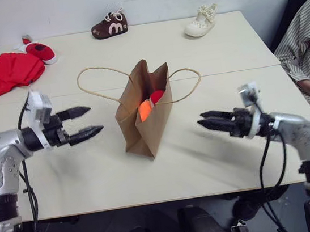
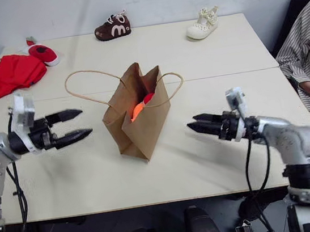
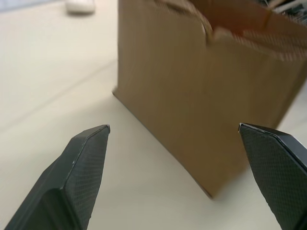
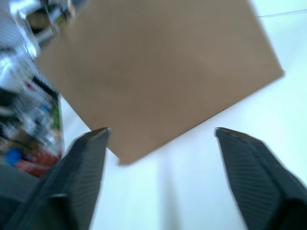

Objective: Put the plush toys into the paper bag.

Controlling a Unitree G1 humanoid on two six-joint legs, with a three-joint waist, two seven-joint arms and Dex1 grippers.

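We see the paper bag point(image 1: 145, 114) standing upright at the middle of the table point(image 1: 218, 159), and the 2 plush toys, orange point(image 1: 145, 110) and red-and-white point(image 1: 156, 97), sit inside its open mouth. Our left gripper point(image 1: 91, 120) hovers left of the bag, fingers spread apart, empty. Our right gripper point(image 1: 203, 119) hovers right of the bag, fingers parted, empty too.

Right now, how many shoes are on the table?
3: a red shoe far left by the red cloth, a brown shoe far middle, a white shoe far right.
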